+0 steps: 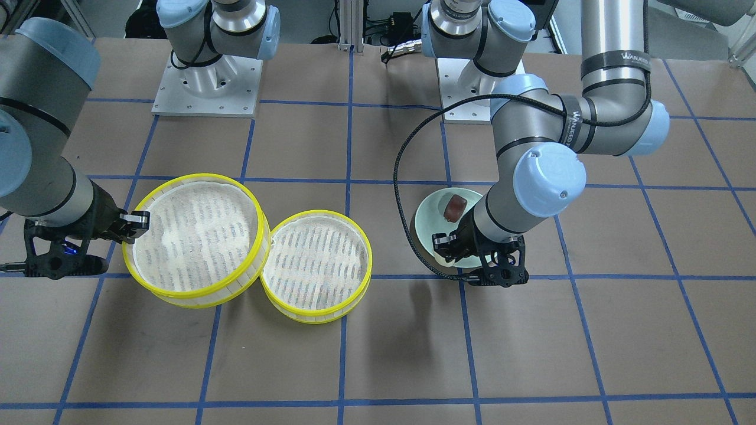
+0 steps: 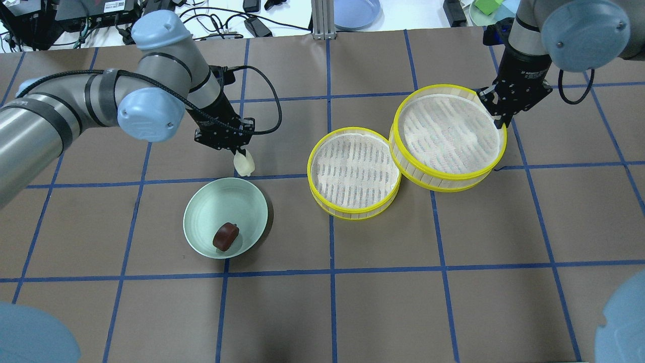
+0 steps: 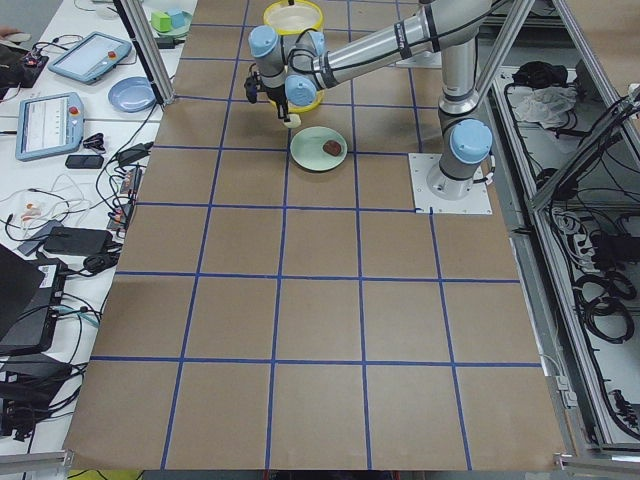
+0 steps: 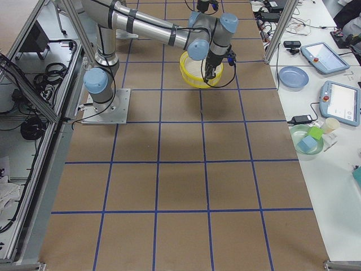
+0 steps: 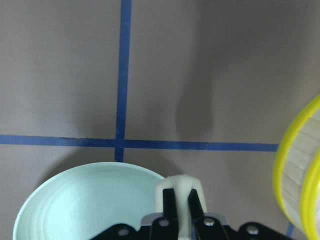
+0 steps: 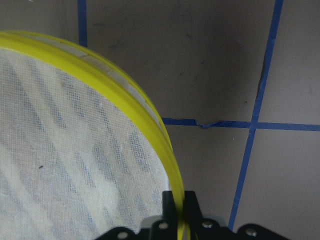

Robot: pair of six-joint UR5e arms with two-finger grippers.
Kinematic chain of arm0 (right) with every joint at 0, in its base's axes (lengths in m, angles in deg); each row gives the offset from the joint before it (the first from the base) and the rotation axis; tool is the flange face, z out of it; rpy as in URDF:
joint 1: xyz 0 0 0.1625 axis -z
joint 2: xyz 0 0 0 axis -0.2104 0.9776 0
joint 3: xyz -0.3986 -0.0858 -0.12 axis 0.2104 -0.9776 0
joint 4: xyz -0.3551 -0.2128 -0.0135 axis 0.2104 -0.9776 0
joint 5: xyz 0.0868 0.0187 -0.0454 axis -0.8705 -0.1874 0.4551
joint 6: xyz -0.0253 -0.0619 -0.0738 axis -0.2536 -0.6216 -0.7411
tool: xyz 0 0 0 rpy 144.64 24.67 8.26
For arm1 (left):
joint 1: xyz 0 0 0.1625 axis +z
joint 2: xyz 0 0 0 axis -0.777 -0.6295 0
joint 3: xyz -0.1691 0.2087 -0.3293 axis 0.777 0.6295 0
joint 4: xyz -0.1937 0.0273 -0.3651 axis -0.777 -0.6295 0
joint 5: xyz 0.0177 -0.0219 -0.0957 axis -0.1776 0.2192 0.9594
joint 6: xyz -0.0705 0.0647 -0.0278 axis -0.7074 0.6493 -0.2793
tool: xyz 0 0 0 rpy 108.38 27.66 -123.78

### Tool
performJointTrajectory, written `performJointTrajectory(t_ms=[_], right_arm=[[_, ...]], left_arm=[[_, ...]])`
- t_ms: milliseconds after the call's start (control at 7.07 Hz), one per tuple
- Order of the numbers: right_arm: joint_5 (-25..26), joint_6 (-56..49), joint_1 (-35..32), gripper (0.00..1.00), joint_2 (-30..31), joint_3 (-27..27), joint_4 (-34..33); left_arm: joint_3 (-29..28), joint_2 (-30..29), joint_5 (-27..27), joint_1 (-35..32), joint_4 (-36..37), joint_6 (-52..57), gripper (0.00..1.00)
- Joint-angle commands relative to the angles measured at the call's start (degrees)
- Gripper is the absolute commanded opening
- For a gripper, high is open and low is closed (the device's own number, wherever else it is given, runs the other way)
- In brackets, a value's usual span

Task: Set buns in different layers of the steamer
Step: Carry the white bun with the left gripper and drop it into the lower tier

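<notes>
2 buns (image 2: 226,236) (image 2: 244,164), 2 steamer trays (image 2: 352,214) (image 2: 443,184), 1 green plate (image 2: 211,212).

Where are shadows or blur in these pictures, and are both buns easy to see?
Front-facing view: a soft arm shadow on the table; the brown bun is clear on the plate. Overhead view: the cream bun in the left gripper is sharp; blurred blue arm joints fill the lower corners. Right wrist view: the steamer tray rim in the right gripper is sharp.
</notes>
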Motion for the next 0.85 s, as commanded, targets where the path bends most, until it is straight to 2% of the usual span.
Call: performJointTrajectory(t_ms=[0, 283, 424, 707], right_arm=[[-0.01, -0.03, 0.03, 0.0, 0.0, 0.17, 0.19], [-0.18, -0.03, 0.03, 0.0, 0.08, 0.17, 0.37], [-0.18, -0.03, 0.03, 0.0, 0.08, 0.26, 0.45], [-0.18, 0.05, -0.06, 0.0, 0.08, 0.35, 0.46]], left_arm=[[-3.41, 0.91, 8.37, -2.41, 1.13, -9.56, 0.0], [-2.63, -1.36, 13.22, -6.8, 10.16, -18.72, 0.0], [-1.76, -2.85, 16.99, -9.26, 10.46, -18.58, 0.0], [1.14, -5.84, 17.38, -11.3, 14.14, -18.67, 0.0]])
